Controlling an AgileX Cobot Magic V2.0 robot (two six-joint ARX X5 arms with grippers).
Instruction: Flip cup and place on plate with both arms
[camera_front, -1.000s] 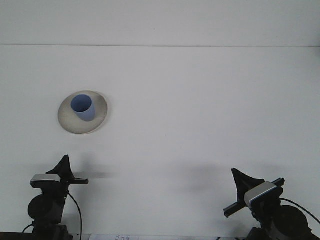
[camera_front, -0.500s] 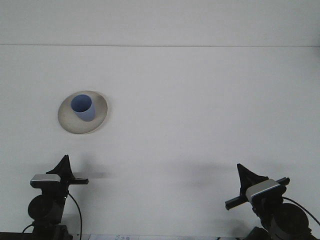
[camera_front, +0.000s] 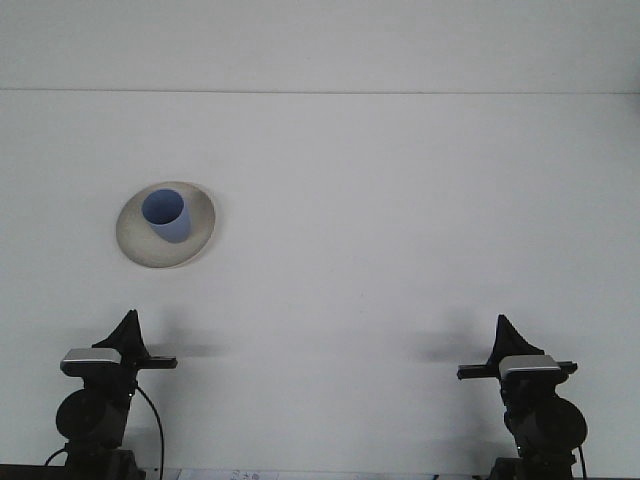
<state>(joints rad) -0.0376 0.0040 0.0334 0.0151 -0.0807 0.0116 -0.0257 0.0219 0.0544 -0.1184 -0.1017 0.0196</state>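
Left arm parked low, right arm still moving, cup already upright on its plate.

We cannot tell how the jaws stand on either arm: the left gripper (camera_front: 129, 325) at seven o'clock and the right gripper (camera_front: 505, 330) at five o'clock each show only a dark pointed tip, and neither has hold of anything. Both are well apart from the work. Outward from them, the blue cup (camera_front: 166, 216) stands mouth-up on the round pale plate (camera_front: 135, 245) at ten o'clock on the white table (camera_front: 400, 200). We judge the flip and the placing done, so the next move calls for little beyond keeping both arms clear of the plate. We see no brand, label or writing that can be read.
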